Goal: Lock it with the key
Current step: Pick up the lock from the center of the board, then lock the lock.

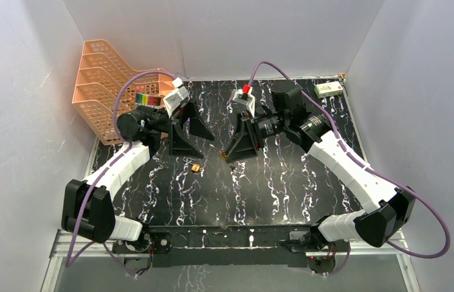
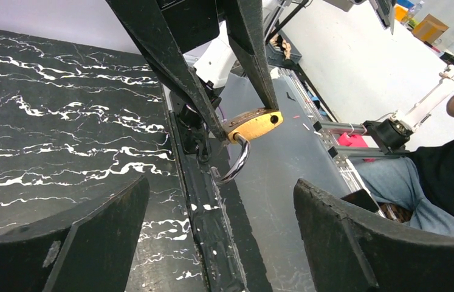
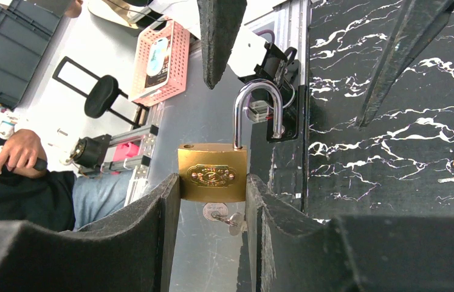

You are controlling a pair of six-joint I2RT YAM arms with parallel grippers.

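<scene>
My right pincer is clamped on the brass padlock, a pad flat against each side of its body, held off the black marbled table. In my right wrist view its shackle points to 12 o'clock, one leg sprung free; the key sits in the keyhole at 6 o'clock. The embossed crest on the body is too small to read. My left pincer faces it, fingers spread wide, gripping nothing. From above, a second small padlock lies at 8 o'clock of the held one, orange baskets at 10 o'clock, a white box at 2 o'clock, label unreadable.
</scene>
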